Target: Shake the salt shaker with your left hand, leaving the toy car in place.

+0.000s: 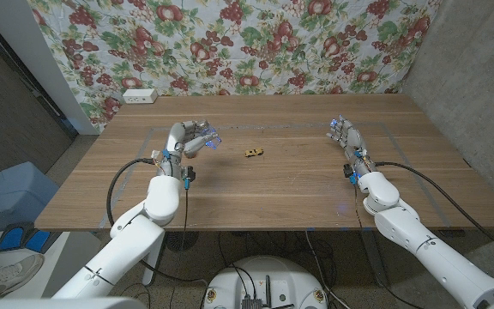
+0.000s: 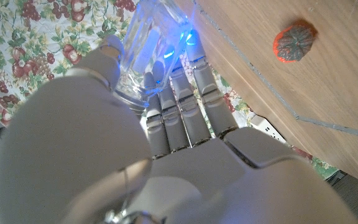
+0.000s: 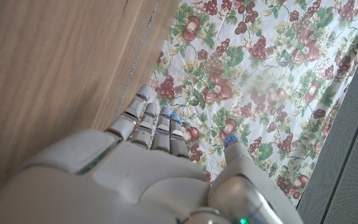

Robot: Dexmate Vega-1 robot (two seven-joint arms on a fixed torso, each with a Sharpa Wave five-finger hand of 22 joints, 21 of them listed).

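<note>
- The left hand grips the shaker with its fingers wrapped round the clear body, so the chief risk is a slip: smooth glass-like walls held by hard fingers could slide out on a sharp shake and drop onto the counter
- The shaker seems to sit high in the fingers rather than deep in the palm, judging from the left wrist view; a wide or fast swing could lever it loose
- The car lies on the counter near the left hand, toward the middle; a shake that sweeps sideways, or a dropped shaker that rolls, could knock it out of place, which the task forbids
- A shake with the top tipped down may spill salt on the wood; whether it holds any salt cannot be told
- The right hand holds nothing, fingers straight and apart, well away at the far right side of the counter, so it poses little risk
- The shaker looks like a small clear faceted vessel, lit blue by the lights on the fingers; its cap is not plain to see
- It is in the left hand at the counter's left side; it is lifted clear of the wood
- The car is tiny, yellowish in the head view, and stands apart from both hands
</note>
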